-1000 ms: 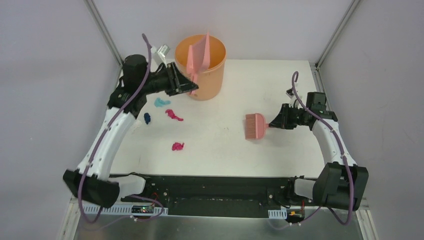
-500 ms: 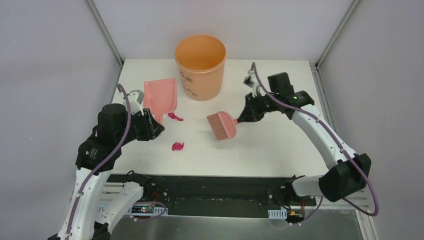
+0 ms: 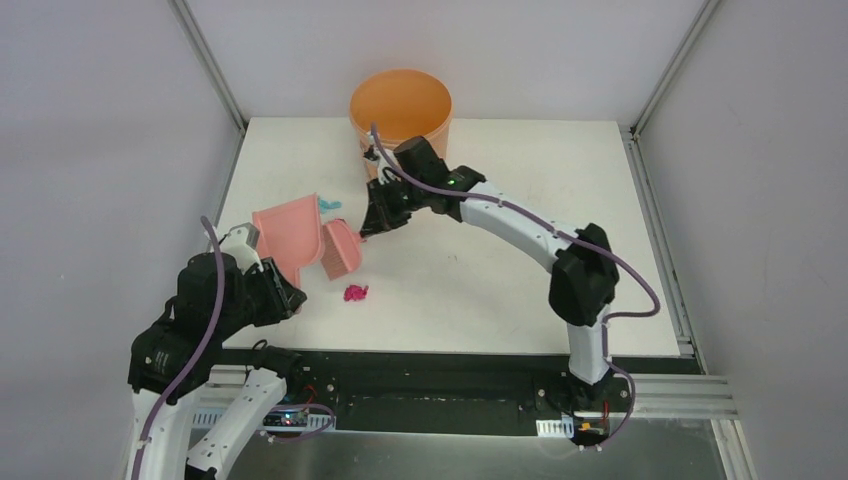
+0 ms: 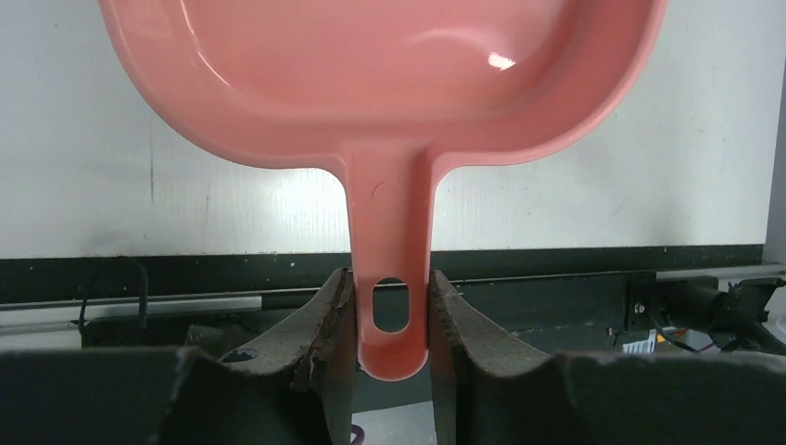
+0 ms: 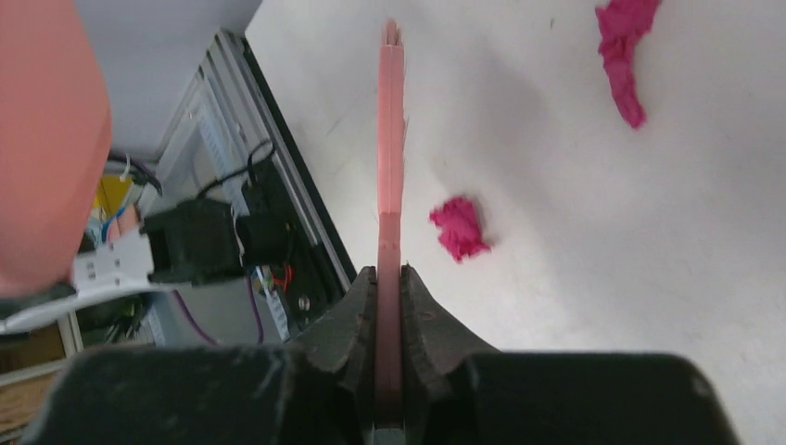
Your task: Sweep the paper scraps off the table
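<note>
Top external view shows your left jaws clamped on the dustpan (image 3: 290,238) handle and your right jaws shut on the brush (image 3: 342,250), just beside it. A pink scrap (image 3: 355,293) lies on the table (image 3: 520,200), near the brush. Keep the dustpan edge flat down, then pull the bristles through the scrap toward it.

The surface (image 3: 520,200) is plain matte white, and the bucket (image 3: 401,100) is orange. The dustpan (image 3: 285,232) and the brush (image 3: 342,250) are both salmon pink; at 6 o'clock from the brush lies a magenta-pink paper scrap (image 3: 355,293), and at 2 o'clock from the dustpan a teal scrap (image 3: 329,204). The arms (image 3: 520,228) are white and black with purple cables (image 3: 205,330), and the walls (image 3: 100,150) are pale grey.
</note>
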Robot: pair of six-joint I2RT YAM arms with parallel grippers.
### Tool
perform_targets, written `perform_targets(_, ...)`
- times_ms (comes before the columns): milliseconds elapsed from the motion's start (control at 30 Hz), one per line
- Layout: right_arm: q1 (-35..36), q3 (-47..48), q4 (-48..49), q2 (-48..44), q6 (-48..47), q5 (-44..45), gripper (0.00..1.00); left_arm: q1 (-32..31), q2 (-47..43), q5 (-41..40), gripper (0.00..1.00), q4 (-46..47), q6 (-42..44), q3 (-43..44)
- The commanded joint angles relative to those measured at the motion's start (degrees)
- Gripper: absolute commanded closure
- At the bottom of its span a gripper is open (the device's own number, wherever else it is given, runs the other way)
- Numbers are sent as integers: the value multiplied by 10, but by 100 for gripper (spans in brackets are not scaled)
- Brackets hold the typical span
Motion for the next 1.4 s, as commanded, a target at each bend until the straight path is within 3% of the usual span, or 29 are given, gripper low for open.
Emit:
perform_targets(0, 26, 123, 113, 75, 138, 70, 100, 1, -18, -32, 100, -42, -16, 38)
perform_targets(67, 29, 202, 73, 133, 205, 107, 100, 1, -18, -33, 100, -47, -12, 40)
perform_targets(133, 39, 223, 86, 159, 239, 134, 100, 1, -16, -34, 100, -47, -10, 39)
perform_targets(400, 90, 371, 27, 249, 243, 260, 100, 1, -1, -25, 100, -36, -4, 29)
perform_targets(800, 90, 425, 41, 326, 192, 388, 100, 1, 7, -15, 100, -24, -7, 18)
perform_targets(1067, 80, 349, 37, 299, 188, 382, 100, 1, -1, -9, 100, -21, -5, 11)
perform_targets(1267, 39, 145, 27, 163, 224, 381, 100, 1, -5, 6, 100, -5, 1, 7)
perform_targets(1367, -4, 9, 37, 81, 285, 270, 100, 1, -9, 12, 100, -2, 5, 9)
